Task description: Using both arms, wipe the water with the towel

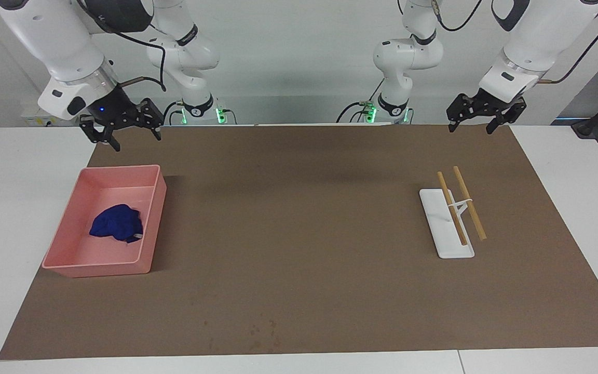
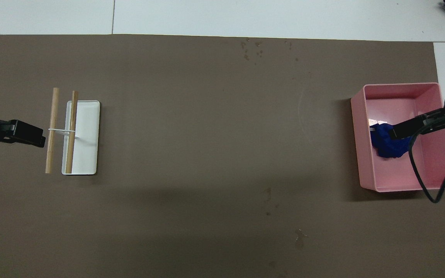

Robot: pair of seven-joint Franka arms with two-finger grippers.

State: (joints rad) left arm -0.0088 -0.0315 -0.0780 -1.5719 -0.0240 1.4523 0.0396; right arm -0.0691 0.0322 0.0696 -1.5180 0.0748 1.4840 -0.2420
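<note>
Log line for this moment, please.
towel in tray | right claw open, raised above tray | left claw open, waiting | wipe not started

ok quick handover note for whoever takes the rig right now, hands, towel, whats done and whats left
Right hand: open, empty, raised over the pink tray.
Left hand: open, empty, raised at the left arm's end, waiting.
Blue towel: crumpled in the tray, untouched.
Water drops: on the brown mat, at the edge farthest from the robots.
Done: nothing. Left: pick up the towel and wipe.
</note>
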